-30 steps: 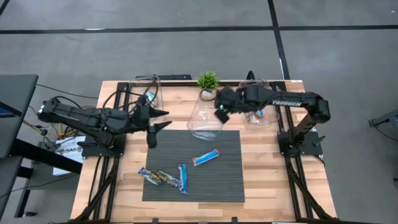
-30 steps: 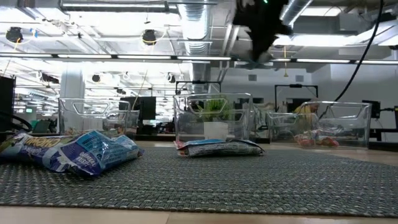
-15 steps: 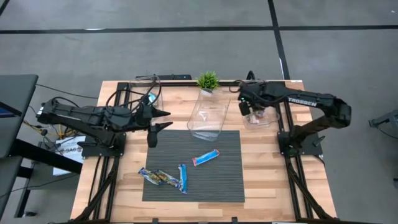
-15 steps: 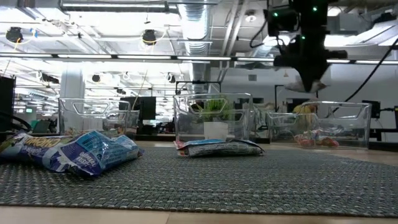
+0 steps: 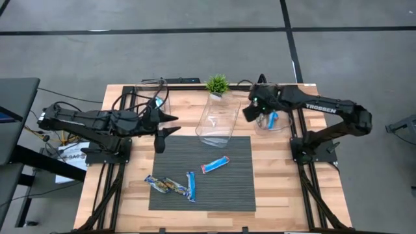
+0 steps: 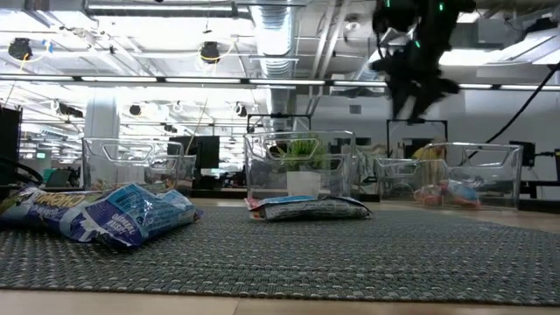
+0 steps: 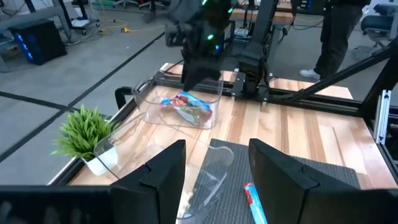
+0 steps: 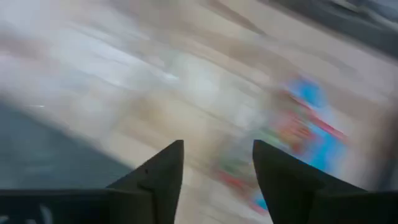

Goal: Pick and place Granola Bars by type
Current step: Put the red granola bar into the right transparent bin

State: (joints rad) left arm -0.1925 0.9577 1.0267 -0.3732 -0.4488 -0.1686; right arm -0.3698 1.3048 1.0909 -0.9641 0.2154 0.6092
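Bars (image 5: 214,165) on mat (image 5: 237,185): light, flat, crinkly foil, likely slippery; pinch across the width. Right gripper (image 5: 251,112) open, empty, beyond the mat by right tub (image 5: 286,123); left gripper (image 5: 166,123) open, empty.

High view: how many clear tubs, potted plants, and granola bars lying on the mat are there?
Clear tubs: 3
Potted plant: 1
Granola bars on the mat: 4
Total: 8
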